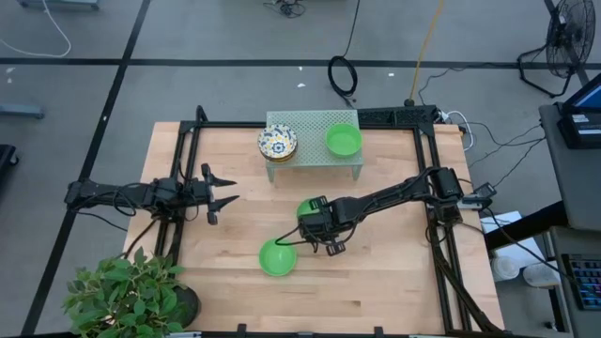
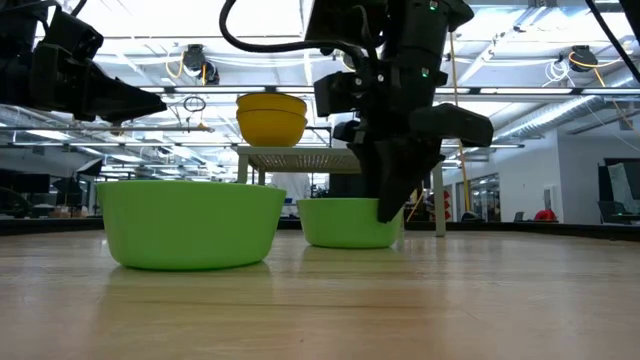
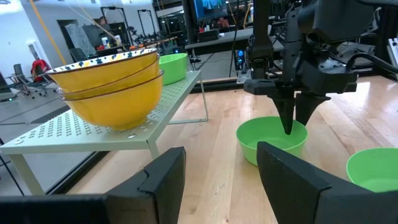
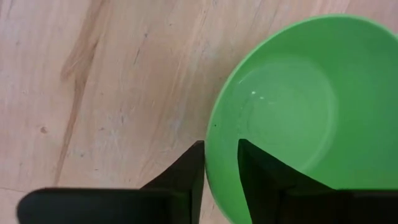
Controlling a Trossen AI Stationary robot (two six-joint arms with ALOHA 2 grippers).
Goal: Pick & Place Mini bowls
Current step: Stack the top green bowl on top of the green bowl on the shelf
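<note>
From above, the right gripper (image 1: 313, 222) is covering most of one green bowl (image 1: 306, 208) at mid-table, so only a sliver of its rim is showing. A second green bowl (image 1: 278, 257) is sitting just beside it, nearer the front edge. On the mesh rack (image 1: 314, 141) a third green bowl (image 1: 344, 140) is resting next to a stack of patterned bowls (image 1: 277, 143); how many are stacked cannot be counted here. The right arm is reaching in across the table (image 1: 376, 272), while the left gripper (image 1: 223, 191) is hovering at the left side with its fingers spread, holding nothing.

At table height, two green bowls are standing side by side and the right gripper is pointing straight down at the farther one's rim. The rack is partly hidden behind them.

In the left wrist view, the stack is showing yellow outsides, with at least two bowls nested.

In the right wrist view, the fingers (image 4: 260, 180) are straddling the green bowl's wall, one inside and one outside, narrowly parted; whether they are pinching it cannot be told.
</note>
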